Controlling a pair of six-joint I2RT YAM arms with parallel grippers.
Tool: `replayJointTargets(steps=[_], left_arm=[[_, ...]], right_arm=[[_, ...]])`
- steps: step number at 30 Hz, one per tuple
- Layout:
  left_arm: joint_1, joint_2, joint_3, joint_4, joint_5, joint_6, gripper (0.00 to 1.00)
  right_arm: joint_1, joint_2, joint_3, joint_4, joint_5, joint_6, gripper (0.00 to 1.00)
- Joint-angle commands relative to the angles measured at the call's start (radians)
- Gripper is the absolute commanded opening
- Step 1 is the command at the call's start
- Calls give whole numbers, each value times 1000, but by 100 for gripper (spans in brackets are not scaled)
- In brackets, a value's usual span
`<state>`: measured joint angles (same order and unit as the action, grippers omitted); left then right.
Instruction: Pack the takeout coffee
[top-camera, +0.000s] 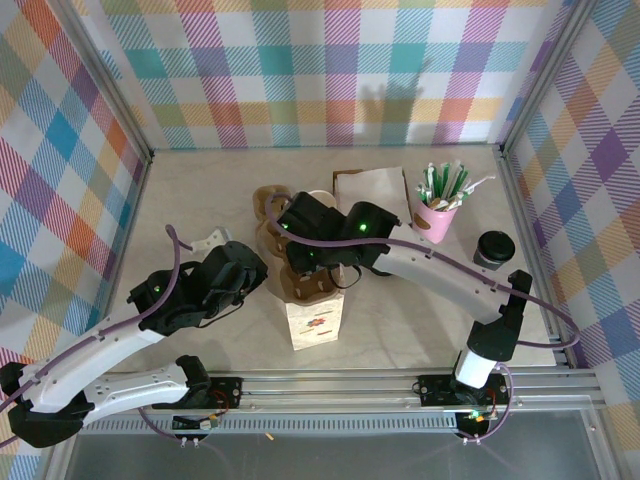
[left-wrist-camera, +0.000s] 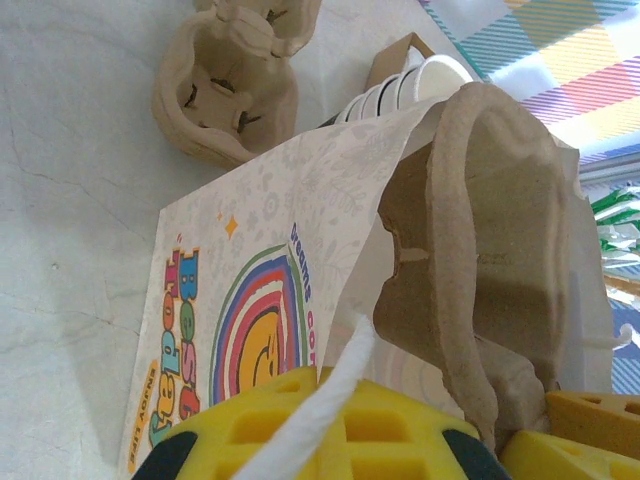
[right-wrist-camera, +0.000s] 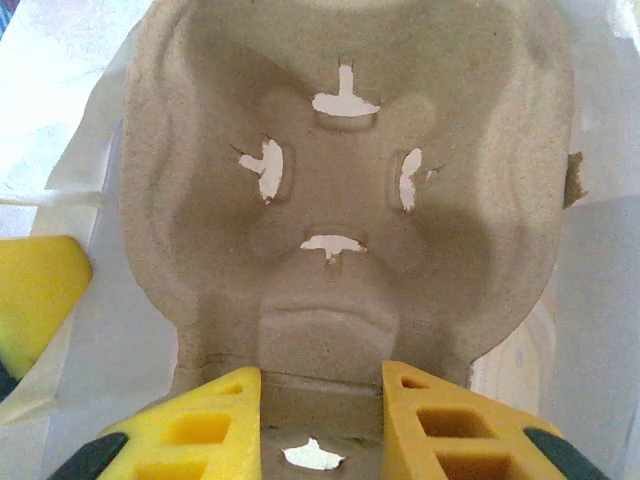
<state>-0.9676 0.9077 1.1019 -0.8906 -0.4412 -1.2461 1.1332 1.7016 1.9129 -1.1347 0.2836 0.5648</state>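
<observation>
Your takeout coffee (top-camera: 494, 248), the white cup with the black lid, stands upright on the desk (top-camera: 190, 200) at the far right, well apart from both arms and from the bag. Just beside it to the left is a pink cup of straws (top-camera: 437, 222).

Your right pincer (top-camera: 318, 268) reaches in from the right to the middle of the desk. In the right wrist view this pincer (right-wrist-camera: 320, 385) pinches the narrow middle of a pulp cup carrier (right-wrist-camera: 340, 150), one yellow finger on either side of it. The carrier's cup well faces the camera, with white bag paper showing behind it through the slits. From above, the carrier (top-camera: 300, 285) sits at the mouth of the printed paper bag (top-camera: 315, 322), which stands near the front edge.

Your left pincer (top-camera: 250, 272) comes at the bag from the left. In the left wrist view the bag (left-wrist-camera: 230, 300) shows its rainbow print, and the carrier (left-wrist-camera: 500, 250) is partly inside its open top. The left pincer (left-wrist-camera: 470, 415) has its fingers at the bag's edge, with a white cord crossing one finger. You cannot tell from these views whether it grips or only brackets the paper.

Behind the bag lie spare pulp carriers (left-wrist-camera: 225, 90) and a row of lidless white cups (left-wrist-camera: 415, 85). An open brown cardboard box with white contents stands further back.
</observation>
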Motion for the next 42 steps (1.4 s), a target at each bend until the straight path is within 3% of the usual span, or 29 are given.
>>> replayJointTargets(steps=[1,27,42], left_arm=[[-11,-15,-4,-18,-35,-13,4],[-11,41,4,-5,-20,-2,4],[-11,52,18,1,-2,1,3]], right_arm=[[7,-30,10,-70,12,19,28],[7,-77,-5,-90,-15,17,29],[5,-56,123,-159,-47,8,29]])
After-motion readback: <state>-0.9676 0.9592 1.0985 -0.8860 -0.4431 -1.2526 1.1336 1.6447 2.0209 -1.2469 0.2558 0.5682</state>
